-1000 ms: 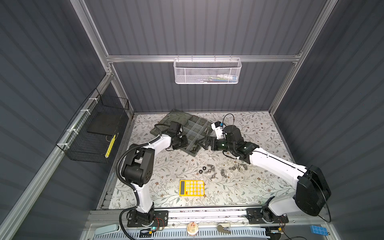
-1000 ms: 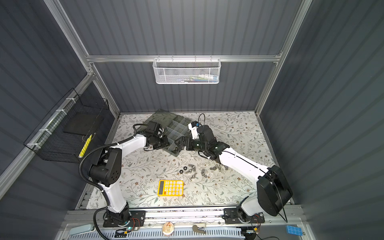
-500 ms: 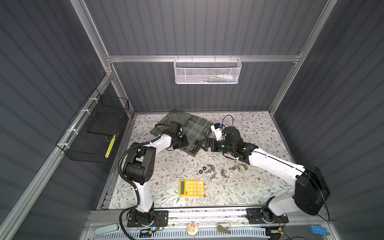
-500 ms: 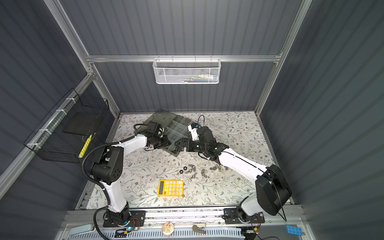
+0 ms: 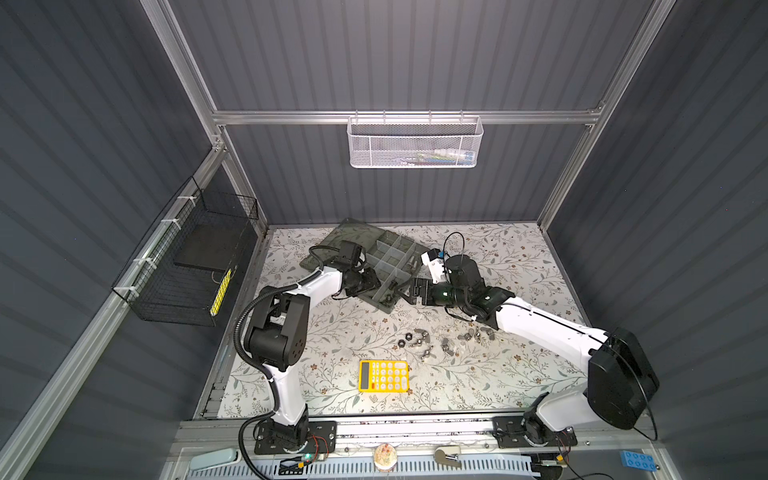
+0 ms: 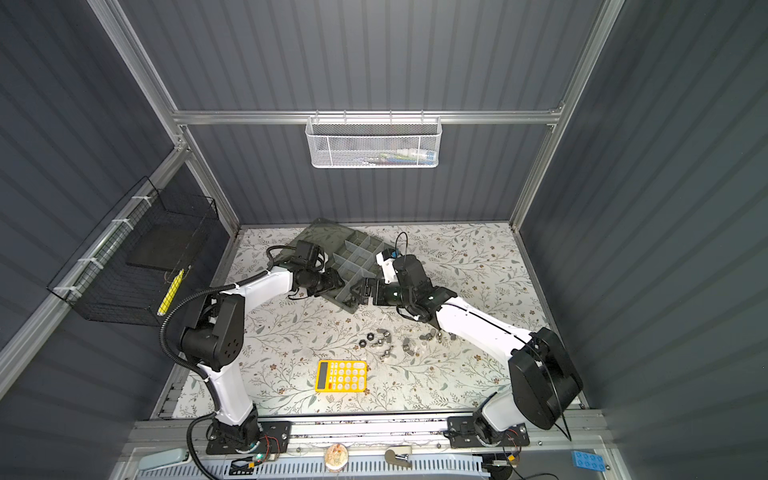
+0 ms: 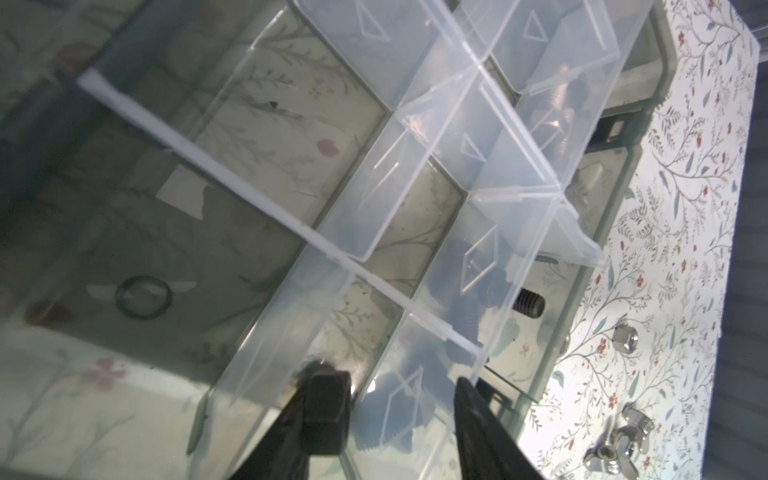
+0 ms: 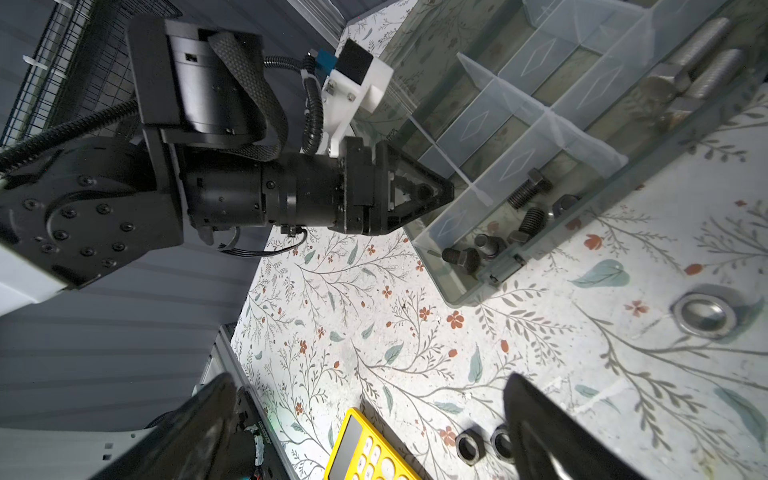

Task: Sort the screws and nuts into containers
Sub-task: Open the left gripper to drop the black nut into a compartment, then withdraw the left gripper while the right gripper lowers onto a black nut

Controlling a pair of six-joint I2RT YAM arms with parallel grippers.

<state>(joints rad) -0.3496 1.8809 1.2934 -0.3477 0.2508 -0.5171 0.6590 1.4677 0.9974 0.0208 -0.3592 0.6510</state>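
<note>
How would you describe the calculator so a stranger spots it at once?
Find the floral tabletop. Between the scattered nuts and its front edge lies the calculator: flat, rectangular, bright yellow, unlike those small dark and silver pieces.

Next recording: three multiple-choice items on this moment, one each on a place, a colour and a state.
1. Relative to the translucent grey-green plastic organiser box, the yellow plastic calculator lies: A inside it; B apart, nearer the table's front edge; C on its lid.
2. The short bolts in the box's corner compartment nearest the calculator are: A black; B brass; C blue.
3. The right gripper is: A shut on a nut; B open, empty; C shut on the box wall.
Key: B, it rests on bare floral cover in both top views; A, dark bolts show in the right wrist view; B, its fingers stand wide apart, nothing between.
</note>
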